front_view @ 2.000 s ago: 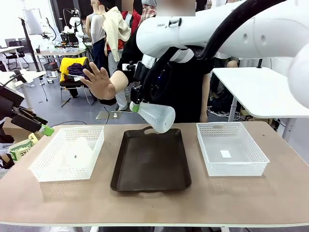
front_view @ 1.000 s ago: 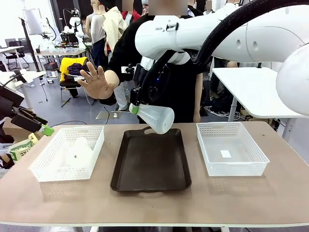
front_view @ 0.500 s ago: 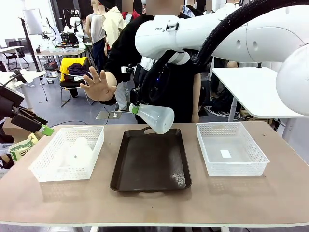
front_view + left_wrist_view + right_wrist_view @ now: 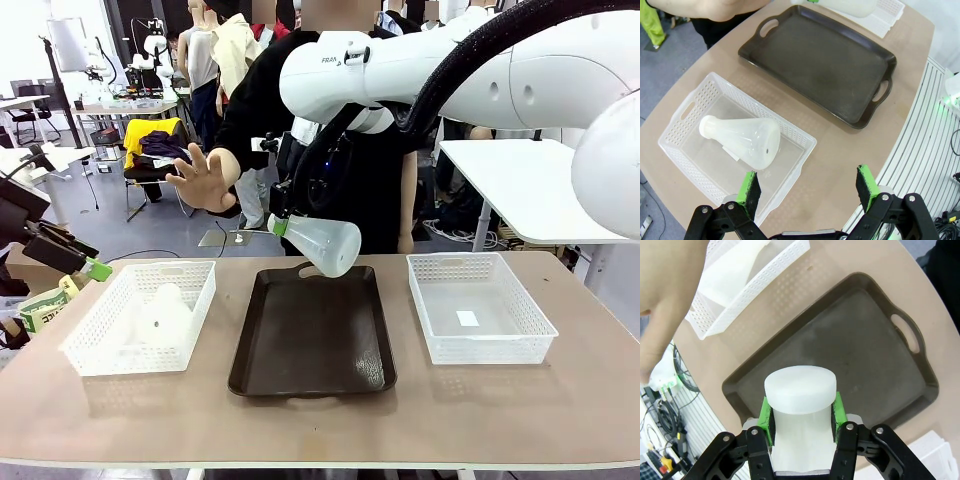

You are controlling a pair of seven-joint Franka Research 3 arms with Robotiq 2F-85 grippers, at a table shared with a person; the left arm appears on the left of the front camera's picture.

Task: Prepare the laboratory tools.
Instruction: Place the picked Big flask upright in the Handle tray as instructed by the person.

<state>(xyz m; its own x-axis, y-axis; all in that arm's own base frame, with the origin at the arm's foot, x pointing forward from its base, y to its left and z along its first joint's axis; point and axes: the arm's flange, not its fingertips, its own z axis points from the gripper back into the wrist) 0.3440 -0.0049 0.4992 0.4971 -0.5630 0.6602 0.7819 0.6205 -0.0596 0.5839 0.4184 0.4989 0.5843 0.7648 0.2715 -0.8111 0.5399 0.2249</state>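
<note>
**Item 1, held flask** (image 4: pixel 322 243): in the air over the far end of the tray (image 4: pixel 310 345), near its far handle and clear of it. It is tilted, with the neck up toward the arm and the wide base down toward the camera. The right fingers (image 4: pixel 767 419) are clenched on the neck just under the lip, one green pad on each side.

**Item 2, second flask** (image 4: pixel 742 141): lying on its side in the left basket (image 4: pixel 95 352). Nothing touches it. The left fingers (image 4: pixel 749 192) are spread wide with nothing between them. They hang above the near corner of that basket, well apart from the flask.

**Item 3, tray:** dark, two handles, in the middle of the table (image 4: pixel 330 425) between the baskets. Nothing is on it.

**Item 4, right basket** (image 4: pixel 545 338): holds one small white slip and no flask.

**Item 5, person's hand** (image 4: pixel 205 178): raised with the palm open at the far side of the table, beyond the left basket. It is apart from both flasks.

**Status (judged):** early to middle. One flask is lifted but not yet set down, and the other has not been picked up. The tray looks like the likely place for both, though that is not certain.

**Left to do:** put down the held flask, presumably upright, then fetch the second flask from the left basket and place it too.
</note>
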